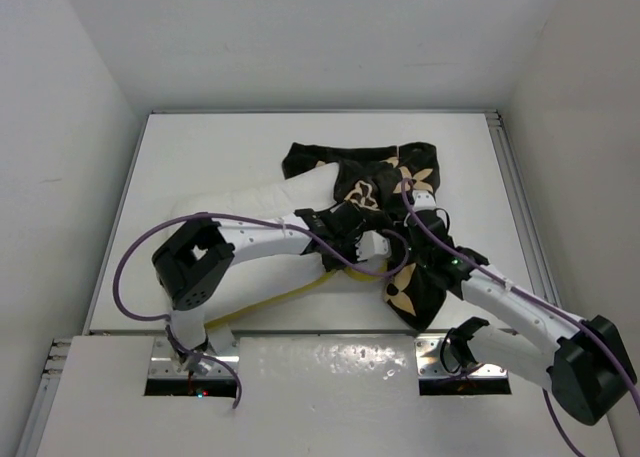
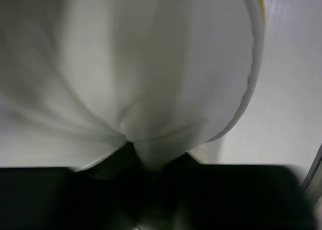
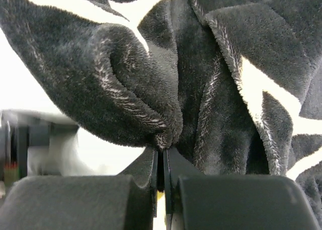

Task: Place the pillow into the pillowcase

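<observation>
Right claw (image 3: pixel 163 162) pinches plush black flowered pillowcase (image 3: pixel 226 89); left claw (image 2: pixel 151 162) clenches puckered white pillow (image 2: pixel 151 64).

Top view: bright, even light from above, faint soft shadows on the white table (image 1: pixel 220 147), speckled glare on the glossy near panel (image 1: pixel 330 377) | Left wrist view: dim, heavily blurred, pillow (image 2: pixel 151 64) out of focus, near edge black | Right wrist view: pillowcase (image 3: pixel 226 114) pile sharp, left background overexposed, smeared

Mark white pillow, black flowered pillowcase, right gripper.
plump white quilted pillow (image 1: pixel 268 195), top view, bare left part.
black flower-print fabric pillowcase (image 1: pixel 320 162), top view, far edge.
right gripper (image 3: pixel 163 155), right wrist view, fingertip gap.
</observation>
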Robot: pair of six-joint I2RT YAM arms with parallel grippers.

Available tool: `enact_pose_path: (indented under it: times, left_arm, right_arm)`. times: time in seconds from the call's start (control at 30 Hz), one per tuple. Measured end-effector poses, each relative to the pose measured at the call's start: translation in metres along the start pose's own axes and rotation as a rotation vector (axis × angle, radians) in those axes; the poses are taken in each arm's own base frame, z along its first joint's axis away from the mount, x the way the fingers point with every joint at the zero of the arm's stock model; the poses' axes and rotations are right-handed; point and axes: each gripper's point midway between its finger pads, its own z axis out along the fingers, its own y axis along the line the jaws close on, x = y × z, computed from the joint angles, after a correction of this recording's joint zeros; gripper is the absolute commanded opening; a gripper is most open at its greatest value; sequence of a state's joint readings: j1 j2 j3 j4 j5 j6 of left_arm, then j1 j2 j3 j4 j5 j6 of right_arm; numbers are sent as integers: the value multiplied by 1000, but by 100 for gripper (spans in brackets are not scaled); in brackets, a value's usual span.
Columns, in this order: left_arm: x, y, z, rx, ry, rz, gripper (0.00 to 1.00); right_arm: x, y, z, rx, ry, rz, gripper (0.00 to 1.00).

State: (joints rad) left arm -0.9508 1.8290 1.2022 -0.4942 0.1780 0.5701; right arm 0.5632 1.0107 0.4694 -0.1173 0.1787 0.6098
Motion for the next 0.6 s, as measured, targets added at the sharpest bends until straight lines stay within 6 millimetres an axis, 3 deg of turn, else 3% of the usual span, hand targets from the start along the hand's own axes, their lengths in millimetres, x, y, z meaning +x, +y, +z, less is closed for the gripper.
enact_pose_path:
  times: [0.03, 0.27, 0.4, 0.5, 0.6]
  left_arm:
    - [-1, 6, -1, -14, 3, -12, 0]
    - [-8, 25, -21, 25, -39, -120, 0]
    - [-18, 50, -44, -6, -63, -170, 0]
    - [-26, 70, -57, -67, -67, -180, 0]
    - [-35, 81, -57, -95, -71, -172, 0]
  right_arm:
    - [1, 0, -1, -1, 5, -3, 0]
    - [12, -9, -9, 1, 47, -55, 0]
    - [15, -7, -16, -27, 61, -103, 0]
    - [9, 3, -25, -72, 44, -146, 0]
    - [-4, 20, -37, -133, -1, -166, 0]
